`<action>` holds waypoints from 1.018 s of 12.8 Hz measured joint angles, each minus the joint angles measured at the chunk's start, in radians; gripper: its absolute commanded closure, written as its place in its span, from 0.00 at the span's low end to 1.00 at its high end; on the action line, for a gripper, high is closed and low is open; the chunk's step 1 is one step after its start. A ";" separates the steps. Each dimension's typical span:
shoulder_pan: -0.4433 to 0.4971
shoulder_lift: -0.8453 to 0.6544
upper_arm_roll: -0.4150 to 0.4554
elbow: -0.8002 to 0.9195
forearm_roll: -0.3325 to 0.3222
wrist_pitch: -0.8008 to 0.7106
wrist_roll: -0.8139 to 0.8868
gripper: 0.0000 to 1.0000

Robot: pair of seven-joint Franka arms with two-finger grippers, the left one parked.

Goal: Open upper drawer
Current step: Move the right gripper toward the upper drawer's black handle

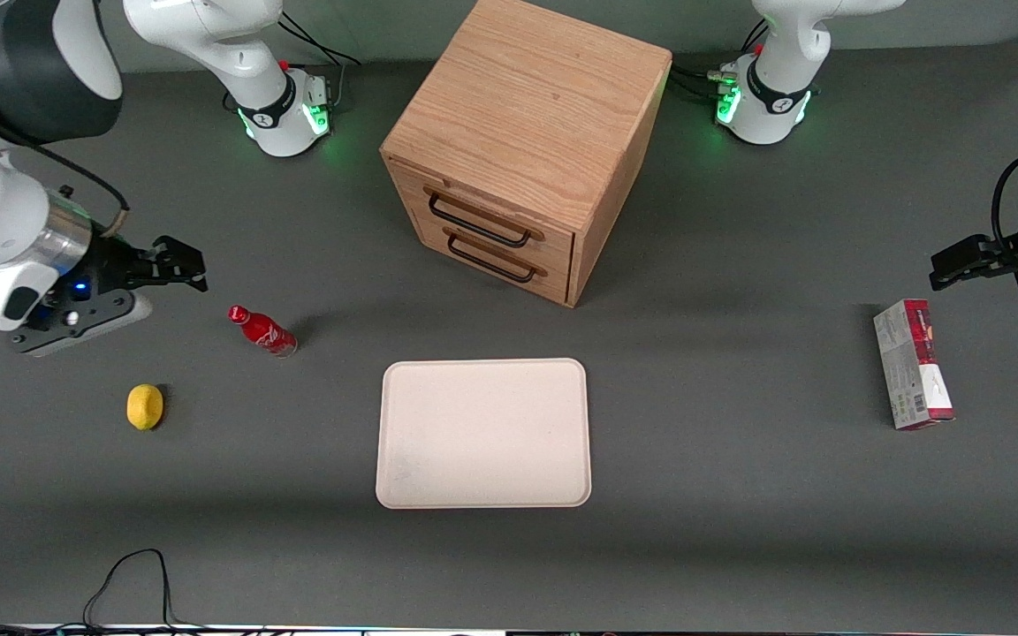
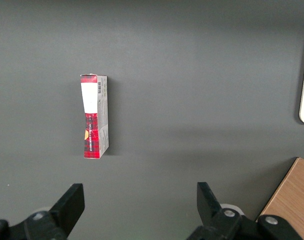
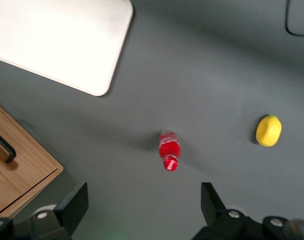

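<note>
Nothing done yet, I judge. Upper drawer (image 1: pixel 484 215) sits flush in the cabinet (image 1: pixel 527 115), black handle untouched, lower drawer (image 1: pixel 496 256) shut beneath it. The cabinet stands mid-counter, farther from the front camera than the tray (image 1: pixel 483 433). My gripper (image 1: pixel 180 263) hangs well apart from it at the working arm's end, above the counter near the red bottle (image 1: pixel 262 330) and lemon (image 1: pixel 145 406), jaws spread and empty. All left: reach, hook handle, pull. Bottle and carton (image 1: pixel 912 364) print unreadable.
</note>
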 measured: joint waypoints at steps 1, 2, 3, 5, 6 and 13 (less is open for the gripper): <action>0.024 0.002 0.001 0.002 0.000 -0.001 0.000 0.00; 0.054 0.004 0.002 0.003 0.000 -0.001 0.000 0.00; 0.084 0.006 0.003 0.004 0.000 -0.001 0.000 0.00; 0.133 0.010 0.003 0.007 0.000 -0.001 0.000 0.00; 0.153 0.013 0.004 0.009 0.000 0.001 0.000 0.00; 0.284 0.062 0.007 0.012 0.058 0.044 -0.124 0.00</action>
